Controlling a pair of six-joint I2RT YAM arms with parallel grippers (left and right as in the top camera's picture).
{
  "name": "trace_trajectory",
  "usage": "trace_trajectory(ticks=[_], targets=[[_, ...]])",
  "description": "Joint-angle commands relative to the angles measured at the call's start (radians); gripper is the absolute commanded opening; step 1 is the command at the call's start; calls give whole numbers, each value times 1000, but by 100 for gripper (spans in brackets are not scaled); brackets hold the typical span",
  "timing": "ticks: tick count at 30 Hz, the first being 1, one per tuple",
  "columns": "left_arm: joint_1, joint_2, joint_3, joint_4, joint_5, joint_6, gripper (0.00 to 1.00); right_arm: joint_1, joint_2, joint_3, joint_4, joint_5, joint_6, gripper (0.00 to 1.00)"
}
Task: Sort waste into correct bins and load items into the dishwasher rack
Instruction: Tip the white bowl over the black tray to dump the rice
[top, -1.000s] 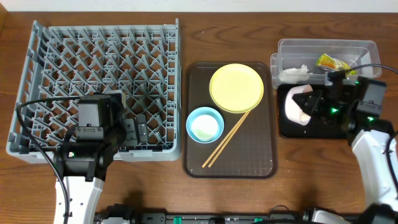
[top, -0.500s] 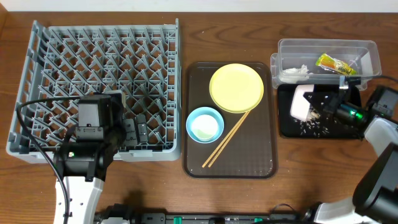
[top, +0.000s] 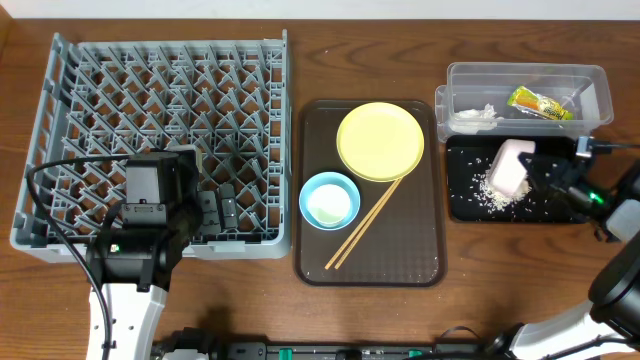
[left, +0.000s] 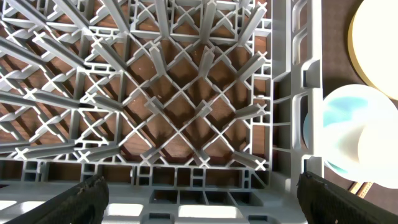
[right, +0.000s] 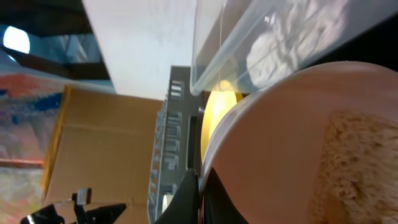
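1. Change: over the last second the right gripper (top: 535, 168) has tipped the white bowl (top: 508, 168) onto its side and shifted it rightward above the black tray (top: 560, 212), at the right of the table (top: 500, 285).
2. Result: rice scraps (top: 490, 197) now lie scattered on the black tray, below the bowl and to its left. A second ago none showed there.
3. Right jaws: pressed together on the bowl's rim. The wrist view shows a patch of rice clinging inside, so the emptying looks incomplete.
4. Left gripper (top: 218, 210): jaws spread wide and holding nothing. It hovers unchanged over the near right corner of the rack (top: 160, 90).
5. Already sorted: the wrapper (top: 540, 103) and the tissue (top: 470, 116) lie in the clear tub (top: 597, 95), just beyond the black tray.
6. Remaining: the rack holds no dishes. The yellow plate (top: 380, 140), blue bowl (top: 330, 200) and chopsticks (top: 365, 225) rest on the brown tray (top: 415, 250) in the middle. Once empty, the white bowl must cross to the rack at the left.
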Motion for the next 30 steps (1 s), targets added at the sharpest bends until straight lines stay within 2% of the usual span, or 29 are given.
trace_trajectory(ticks=[1,9,13,30], targets=[[5,-1,20,-3,2,-8,98,-58,8,15,31,-117,23,1],[5,-1,20,-3,2,-8,98,-164,8,15,72,-150,85,1],[5,-1,20,-3,2,-8,98,-171,8,15,72,-150,85,1],[5,-1,19,-3,2,-8,98,55,8,15,68,-150,86,1]])
